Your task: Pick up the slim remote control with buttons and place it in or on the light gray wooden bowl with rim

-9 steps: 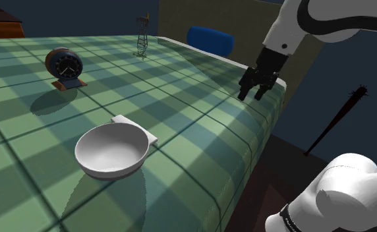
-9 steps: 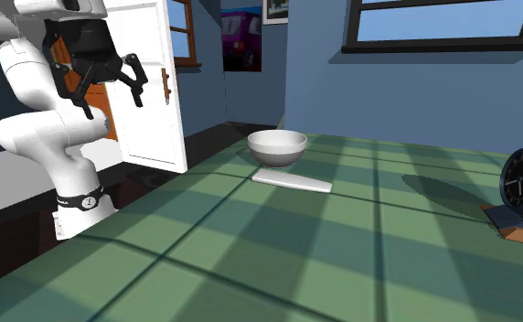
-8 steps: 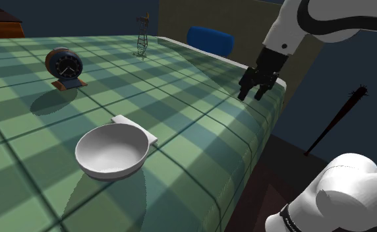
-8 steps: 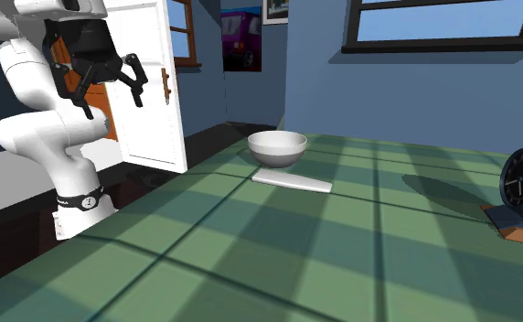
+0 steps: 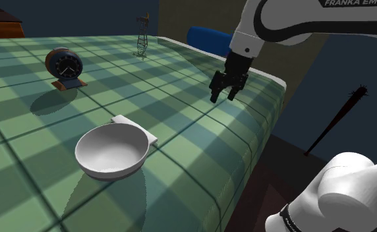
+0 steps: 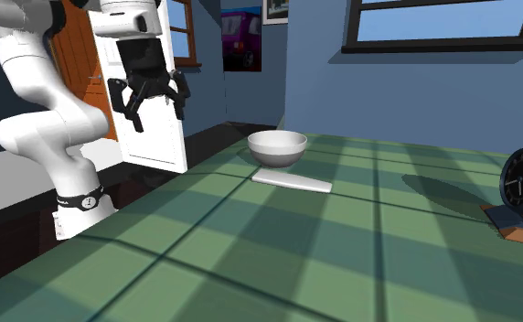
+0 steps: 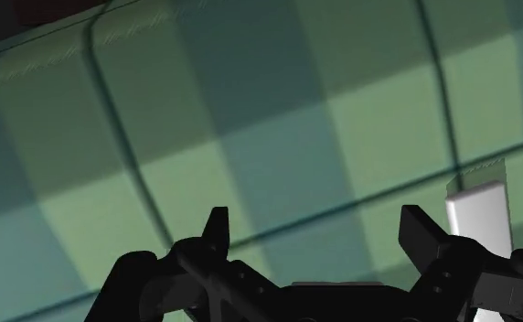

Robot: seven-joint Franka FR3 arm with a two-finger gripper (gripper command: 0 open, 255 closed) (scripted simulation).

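Reading across the shoulder view from its left: one round clock (image 5: 65, 66) stands on the green plaid bench (image 5: 180, 158). Nearer the camera sits one pale grey bowl (image 5: 111, 150). One slim white remote (image 5: 152, 137) lies flat just behind the bowl, partly hidden by its rim. I cannot tell whether the two touch, and no buttons can be made out.

Further right, the single arm's end effector (image 5: 223, 97) hangs above the bench near its far edge. Its fingers are spread wide and it holds nothing. In the wrist view, bare cloth shows between the two fingers (image 7: 217, 224).

The coming move turns on this relation: the remote lies well apart from the end effector, down and to the shoulder view's left. Its long axis runs along the bowl's far side, from upper left to lower right. The fingers will probably need to close across its narrow width.
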